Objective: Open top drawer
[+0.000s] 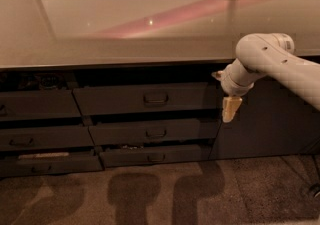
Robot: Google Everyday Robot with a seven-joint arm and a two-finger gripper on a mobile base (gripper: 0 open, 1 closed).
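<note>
The top drawer [125,100] is the widest dark grey front under the countertop, with a small loop handle [155,98] at its centre. A dark gap shows above it. My gripper [230,108] hangs from the white arm [265,56] at the drawer's right end. It points down, level with the drawer front's lower edge and well to the right of the handle. It holds nothing that I can see.
Two shorter drawer fronts [155,132] [154,156] sit below the top drawer, and more drawers [35,105] stack at the left. A plain dark cabinet panel [270,119] is behind the gripper on the right. The pale countertop [125,24] overhangs everything. Carpet [160,194] lies in front.
</note>
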